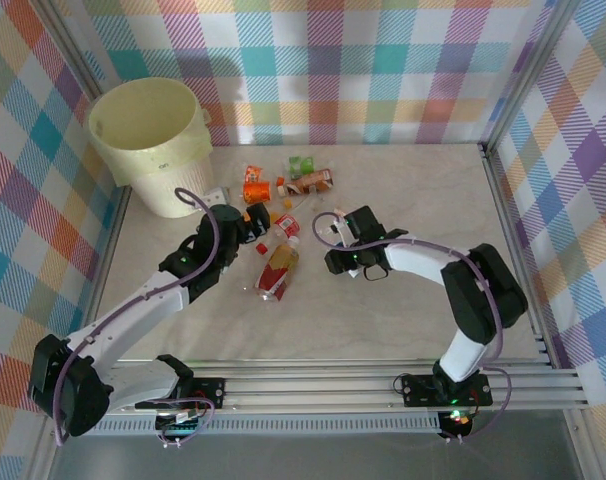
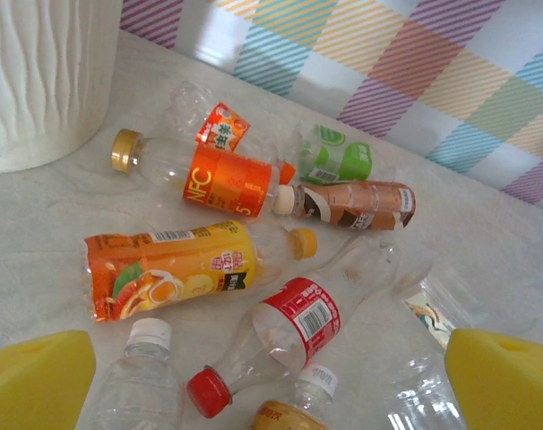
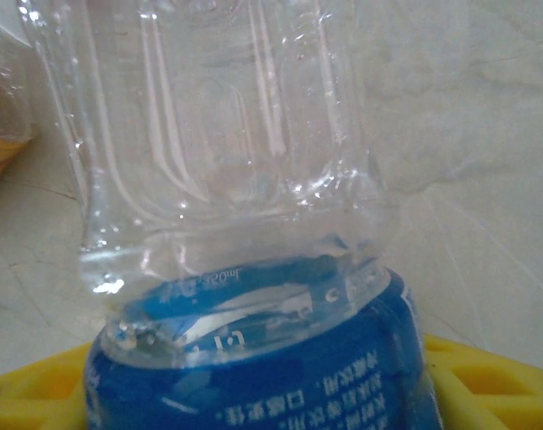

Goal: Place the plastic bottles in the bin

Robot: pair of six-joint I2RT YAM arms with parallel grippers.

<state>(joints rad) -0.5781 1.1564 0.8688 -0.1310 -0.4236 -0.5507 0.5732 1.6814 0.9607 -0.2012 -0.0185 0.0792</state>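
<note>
left fingers (image 2: 38,381) spread over bottles (image 2: 219,184), ready | right fingers (image 3: 34,396) around blue bottle (image 3: 254,376) (pinch unclear), for bin (image 1: 163,182)

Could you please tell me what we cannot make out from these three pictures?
- Right wrist view: the blue-labelled bottle runs off the top and bottom edges, so its length is unknown. It also hides where the right hand meets it, so the grip is uncertain.
- Left wrist view: the bin is cut by the top edge, so its contents are hidden.
- Top view: labels in the bottle pile are too small to read.
</note>
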